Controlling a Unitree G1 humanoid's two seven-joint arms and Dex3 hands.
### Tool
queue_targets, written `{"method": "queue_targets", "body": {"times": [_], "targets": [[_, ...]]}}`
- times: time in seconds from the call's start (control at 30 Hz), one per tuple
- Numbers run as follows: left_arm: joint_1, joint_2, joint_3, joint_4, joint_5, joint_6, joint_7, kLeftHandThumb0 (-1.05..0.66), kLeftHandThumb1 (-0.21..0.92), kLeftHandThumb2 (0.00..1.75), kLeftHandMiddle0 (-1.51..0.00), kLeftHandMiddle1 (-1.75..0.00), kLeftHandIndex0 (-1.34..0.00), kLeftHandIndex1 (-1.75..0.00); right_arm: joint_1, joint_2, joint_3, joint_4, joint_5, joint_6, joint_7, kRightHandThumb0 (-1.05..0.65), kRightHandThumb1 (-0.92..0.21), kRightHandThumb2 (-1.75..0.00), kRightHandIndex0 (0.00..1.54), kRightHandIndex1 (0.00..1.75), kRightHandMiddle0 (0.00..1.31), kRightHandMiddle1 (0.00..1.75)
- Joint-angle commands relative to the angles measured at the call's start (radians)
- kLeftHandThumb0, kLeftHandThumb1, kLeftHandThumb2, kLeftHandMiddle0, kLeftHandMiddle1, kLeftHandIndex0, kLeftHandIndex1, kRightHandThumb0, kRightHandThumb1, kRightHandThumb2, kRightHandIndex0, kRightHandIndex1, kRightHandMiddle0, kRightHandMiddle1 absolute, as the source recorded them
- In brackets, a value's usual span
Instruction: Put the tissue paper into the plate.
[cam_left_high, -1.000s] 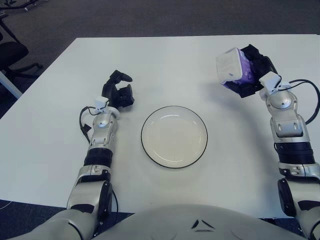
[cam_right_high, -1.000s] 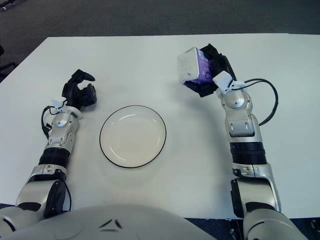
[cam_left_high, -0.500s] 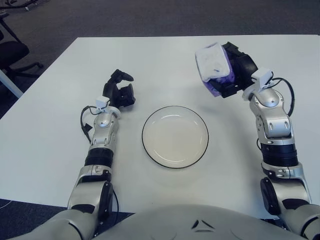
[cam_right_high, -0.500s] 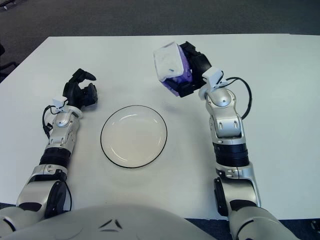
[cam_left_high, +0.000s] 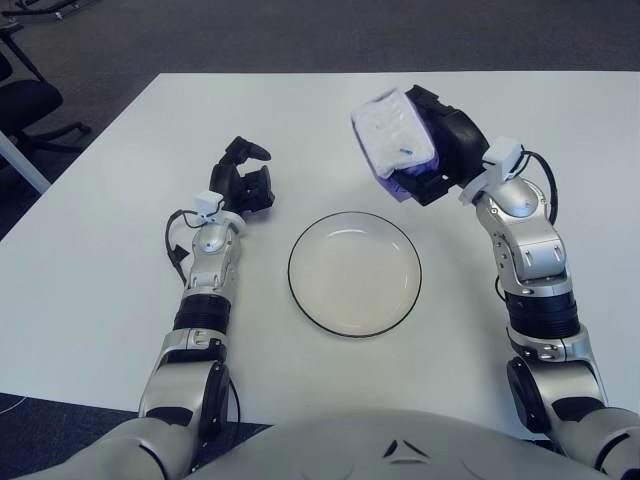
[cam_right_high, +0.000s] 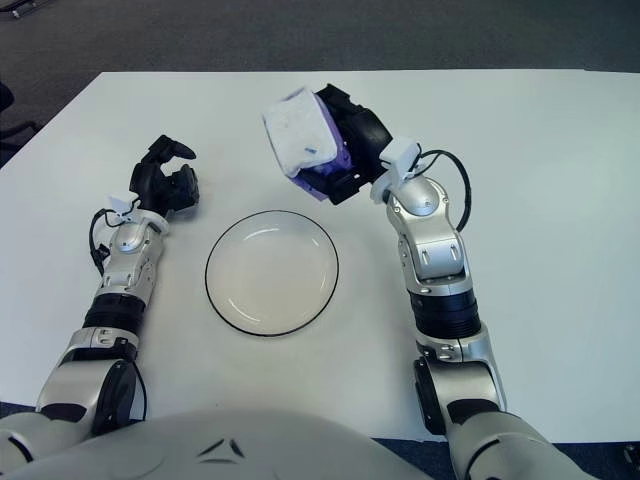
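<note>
A white and purple tissue pack hangs in the air just beyond the far right rim of the plate, with my right hand shut on it from the right side. The white plate with a thin black rim lies flat at the middle of the white table and holds nothing. My left hand shows to the left of the plate, its black fingers curled and holding nothing.
The white table stretches wide on both sides of the plate. Dark carpet lies beyond its far edge, and a black office chair stands off the far left corner.
My right hand has carried the tissue pack leftwards, from the table's right side to just past the plate's far right rim. The left hand has stayed where it was.
</note>
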Motion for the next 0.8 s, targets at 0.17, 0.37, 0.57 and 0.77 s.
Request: {"method": "queue_targets", "body": {"times": [0.17, 0.37, 0.57, 0.77], "targets": [[0.160, -0.076, -0.019, 0.096, 0.011, -0.030, 0.011, -0.45, 0.40, 1.21, -1.30, -1.75, -0.55, -1.75, 0.005, 0.007, 0.056, -0.064, 0.025, 0.004, 0.054, 0.53, -0.16, -1.51, 0.74, 1.75, 0.98, 1.75], [0.160, -0.079, -0.022, 0.098, 0.009, -0.037, 0.010, -0.46, 0.37, 1.25, -1.32, -1.75, -0.57, -1.75, 0.014, 0.008, 0.102, -0.116, 0.004, 0.053, 0.046, 0.53, -0.15, -1.51, 0.74, 1.75, 0.97, 1.75], [0.161, -0.083, -0.024, 0.095, 0.008, -0.035, 0.013, -0.46, 0.36, 1.26, -1.32, -1.75, -0.58, -1.75, 0.018, -0.004, 0.136, -0.097, -0.016, 0.006, 0.058, 0.54, -0.14, -1.53, 0.76, 1.75, 0.97, 1.75], [0.163, -0.090, -0.024, 0.089, 0.007, -0.030, 0.024, -0.47, 0.35, 1.27, -1.32, -1.75, -0.58, -1.75, 0.024, -0.031, 0.163, -0.064, -0.036, -0.058, 0.100, 0.55, -0.12, -1.55, 0.77, 1.75, 0.99, 1.75]]}}
